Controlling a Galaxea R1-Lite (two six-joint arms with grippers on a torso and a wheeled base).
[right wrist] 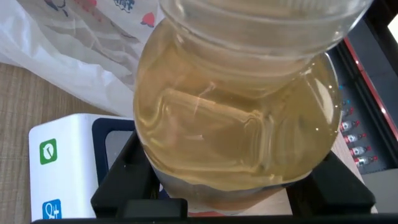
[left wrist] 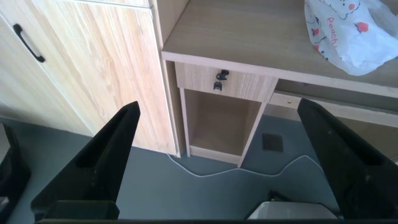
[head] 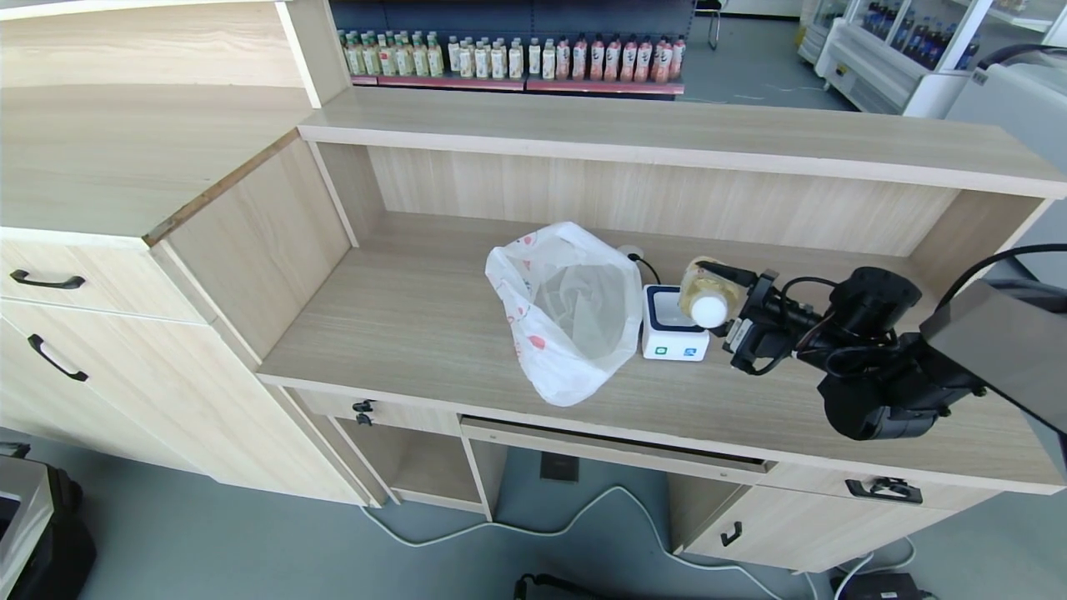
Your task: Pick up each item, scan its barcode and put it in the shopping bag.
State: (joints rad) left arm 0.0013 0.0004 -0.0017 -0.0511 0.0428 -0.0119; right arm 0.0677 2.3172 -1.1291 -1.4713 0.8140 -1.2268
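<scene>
Left gripper (left wrist: 217,158) was held spread apart, empty. White red-printed plastic shopping bag (head: 567,312) was stood open, seemingly empty. Over white box scanner (head: 672,337), clear white-capped bottle of yellow drink (head: 705,302) was pinched by right gripper (head: 718,287). Scanning judged underway; bagging left.

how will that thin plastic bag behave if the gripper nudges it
Probably floppy: the shopping bag is thin, crinkled film, slumped open on the counter. Likely very light, with nothing visible inside, so a nudge would slide or collapse it rather than meet resistance.
</scene>
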